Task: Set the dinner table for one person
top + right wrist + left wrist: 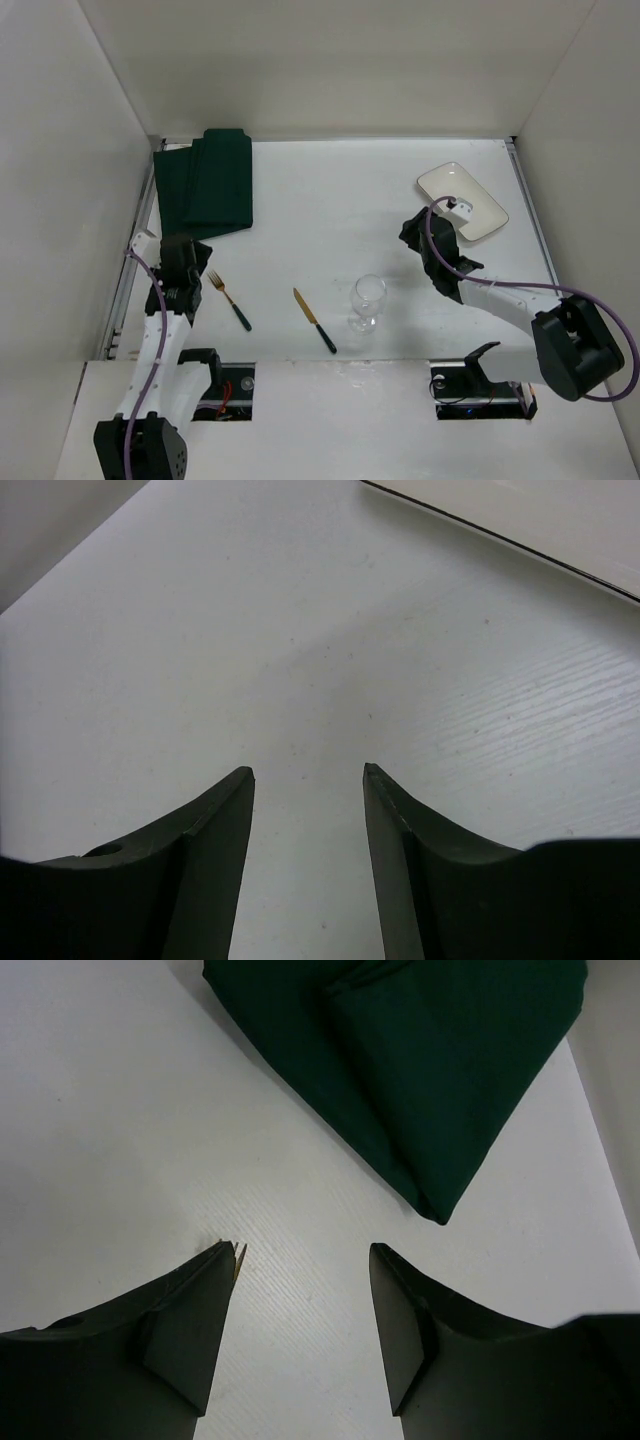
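Boxing in dinner table — pale walls, L/R + back.

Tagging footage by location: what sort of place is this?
Probably a robot lab test cell, not a dining room: bare white walls box in the dinner table, the left arm and right arm are mounted at its near edge, and a few props lie on it: fork, knife, wine glass.

From the left wrist we glimpse the gold tine tips of the green-handled fork, the rest behind a black finger of the left gripper; the dark green folded cloth runs off the top edge. Overhead, the right arm overlaps the cream rectangular plate
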Robot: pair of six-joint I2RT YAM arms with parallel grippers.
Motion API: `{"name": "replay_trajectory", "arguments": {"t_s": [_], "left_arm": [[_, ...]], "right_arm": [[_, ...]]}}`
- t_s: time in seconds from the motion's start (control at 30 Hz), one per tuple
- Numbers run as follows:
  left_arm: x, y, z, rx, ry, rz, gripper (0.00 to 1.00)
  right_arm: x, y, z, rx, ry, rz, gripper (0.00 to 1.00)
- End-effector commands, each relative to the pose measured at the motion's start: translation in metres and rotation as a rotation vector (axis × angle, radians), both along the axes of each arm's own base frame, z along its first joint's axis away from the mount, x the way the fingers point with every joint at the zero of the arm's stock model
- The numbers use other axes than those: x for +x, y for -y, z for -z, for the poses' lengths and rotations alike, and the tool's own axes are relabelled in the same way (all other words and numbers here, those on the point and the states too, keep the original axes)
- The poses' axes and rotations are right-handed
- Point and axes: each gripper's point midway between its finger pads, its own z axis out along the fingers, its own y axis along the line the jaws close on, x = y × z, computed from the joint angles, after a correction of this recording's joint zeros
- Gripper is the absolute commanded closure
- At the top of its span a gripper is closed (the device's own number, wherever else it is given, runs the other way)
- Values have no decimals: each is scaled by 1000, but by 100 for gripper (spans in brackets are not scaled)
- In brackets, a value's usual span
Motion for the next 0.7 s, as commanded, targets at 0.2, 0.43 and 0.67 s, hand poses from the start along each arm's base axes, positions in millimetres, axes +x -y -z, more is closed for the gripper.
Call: {"name": "replay_trajectory", "arguments": {"t_s": [0.2,0.43,0.67], "left_arm": [[30,0,-14,-35,21,3,44],[85,23,-22,-17,29,77,44],[161,54,-38,163,-32,180,44]], "right_arm": [[10,-13,-32,57,93,-29,46],[9,-22,-33,58,89,-74,89],[9,-24,-31,66,87,-84,88]]}}
